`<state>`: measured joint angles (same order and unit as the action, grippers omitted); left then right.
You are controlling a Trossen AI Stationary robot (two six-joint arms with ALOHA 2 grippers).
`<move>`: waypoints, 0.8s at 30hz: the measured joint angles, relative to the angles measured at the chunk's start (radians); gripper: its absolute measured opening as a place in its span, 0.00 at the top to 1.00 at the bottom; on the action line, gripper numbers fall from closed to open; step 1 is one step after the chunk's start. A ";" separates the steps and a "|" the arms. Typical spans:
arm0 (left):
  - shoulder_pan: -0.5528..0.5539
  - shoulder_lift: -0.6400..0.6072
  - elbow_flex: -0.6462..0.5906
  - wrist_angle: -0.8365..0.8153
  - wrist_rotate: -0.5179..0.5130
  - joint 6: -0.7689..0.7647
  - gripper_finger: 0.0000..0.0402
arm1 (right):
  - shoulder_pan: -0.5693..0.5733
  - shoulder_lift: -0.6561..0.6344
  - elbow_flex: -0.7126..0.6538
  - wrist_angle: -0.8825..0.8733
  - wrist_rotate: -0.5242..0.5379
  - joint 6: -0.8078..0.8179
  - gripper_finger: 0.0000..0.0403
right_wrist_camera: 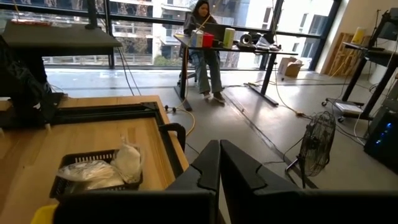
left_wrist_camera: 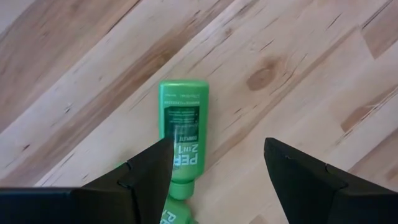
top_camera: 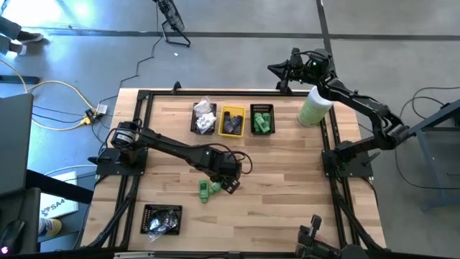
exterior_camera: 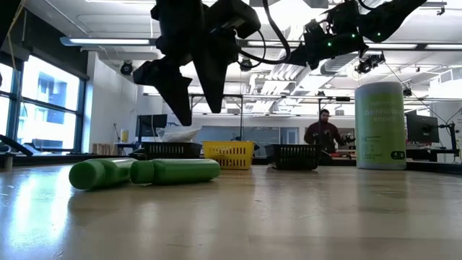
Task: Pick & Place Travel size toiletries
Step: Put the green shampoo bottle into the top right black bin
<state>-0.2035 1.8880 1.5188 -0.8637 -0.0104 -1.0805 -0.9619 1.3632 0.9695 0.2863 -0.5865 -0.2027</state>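
Note:
Two bright green little bottles (top_camera: 208, 189) lie on their sides on the wooden table, end to end in the low view (exterior_camera: 177, 170) (exterior_camera: 99, 174). My left gripper (top_camera: 228, 181) hangs open above them, pointing steeply down, its fingertips (exterior_camera: 198, 108) clear of both. In the left wrist view one bottle (left_wrist_camera: 181, 130) lies below and beside one finger, and the cap end of the other (left_wrist_camera: 177, 211) shows at the picture's edge. My right gripper (right_wrist_camera: 219, 152) is shut on nothing, held level and high beyond the table's far right corner (top_camera: 277, 68).
Along the far edge stand a black bin with white packets (top_camera: 205, 119), a yellow bin (top_camera: 231, 120) and a black bin with green bottles (top_camera: 261, 119). A big pale-green cylinder (top_camera: 314, 106) stands far right. Another black bin (top_camera: 161, 219) sits near left. A person (exterior_camera: 325, 133) shows behind.

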 joint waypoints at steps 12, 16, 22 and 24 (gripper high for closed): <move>0.000 0.018 -0.006 0.001 0.001 0.029 0.39 | 0.000 0.000 0.000 0.000 0.002 -0.009 0.99; 0.000 0.016 -0.027 0.011 0.001 0.028 0.39 | -0.004 0.000 0.000 0.000 0.002 -0.011 0.99; 0.000 0.023 -0.029 -0.002 0.009 0.069 0.39 | -0.017 0.000 0.000 0.000 0.003 -0.010 0.99; 0.000 0.033 -0.030 0.008 0.009 0.075 0.39 | -0.016 0.000 0.000 0.001 0.003 -0.010 0.99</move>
<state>-0.2035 1.9213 1.4889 -0.8561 -0.0012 -1.0058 -0.9783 1.3632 0.9695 0.2874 -0.5835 -0.2131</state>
